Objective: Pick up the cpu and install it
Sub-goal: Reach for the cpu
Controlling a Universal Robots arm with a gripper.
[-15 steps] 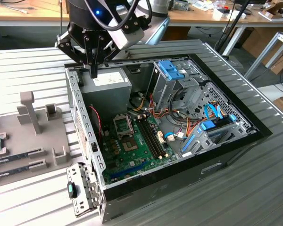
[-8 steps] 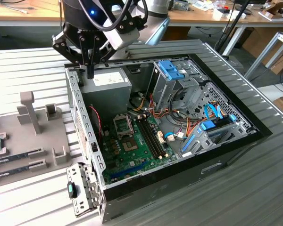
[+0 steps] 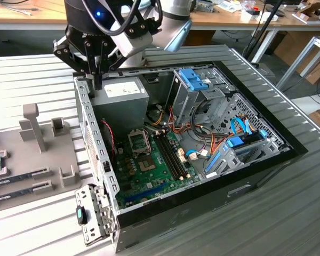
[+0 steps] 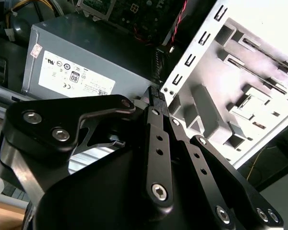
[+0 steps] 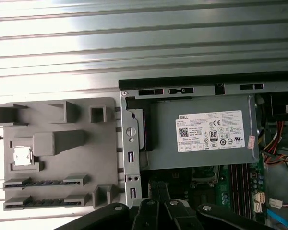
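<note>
Over the rim of the computer case (image 3: pixel 84 114), by the power supply (image 3: pixel 122 92), the gripper (image 3: pixel 98 80) is hovering, fingers (image 4: pixel 158 139) pressed together and empty, while the cpu (image 5: pixel 21 155) is sitting well apart in the grey tray (image 5: pixel 101 143), so picking looks unstarted, needing them spread.

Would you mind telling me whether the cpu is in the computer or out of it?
Out: the cpu lies in a pocket of the grey holder beside the computer case.
</note>
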